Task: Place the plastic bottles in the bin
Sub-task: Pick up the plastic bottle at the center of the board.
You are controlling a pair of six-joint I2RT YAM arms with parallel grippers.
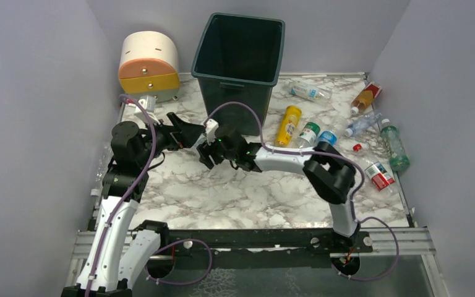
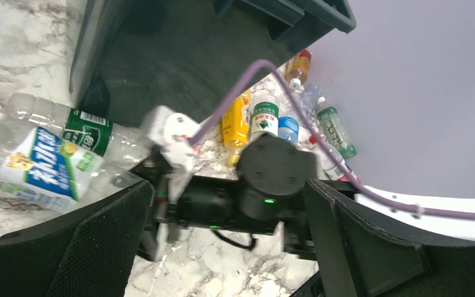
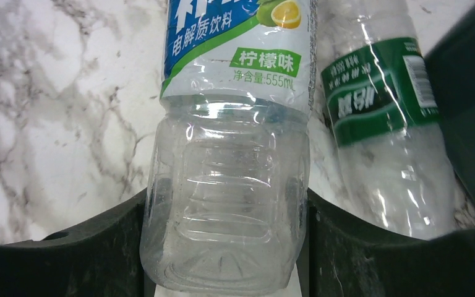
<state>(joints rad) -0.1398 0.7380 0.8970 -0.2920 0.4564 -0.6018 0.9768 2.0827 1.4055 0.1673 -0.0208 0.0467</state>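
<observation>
In the right wrist view, a clear plastic bottle with a blue-and-white label (image 3: 226,204) lies on the marble. My right gripper (image 3: 226,247) is shut on its base, a finger pressed to each side. A second clear bottle with a green label (image 3: 383,142) lies just to its right, against the dark green bin (image 3: 470,93). The left wrist view shows both bottles, blue-labelled (image 2: 43,170) and green-labelled (image 2: 86,130), by the bin's foot (image 2: 161,55). My left gripper (image 1: 188,133) hangs open and empty, facing the right gripper (image 1: 207,151). From above, the bin (image 1: 238,52) stands at the back centre.
Several more bottles lie right of the bin: a yellow one (image 1: 288,125), a green-and-white-labelled one (image 1: 309,133), an orange one (image 1: 366,98), a green one (image 1: 396,145) and a red-labelled one (image 1: 380,175). A cream, orange and yellow drawer unit (image 1: 148,65) stands back left. Walls enclose the table.
</observation>
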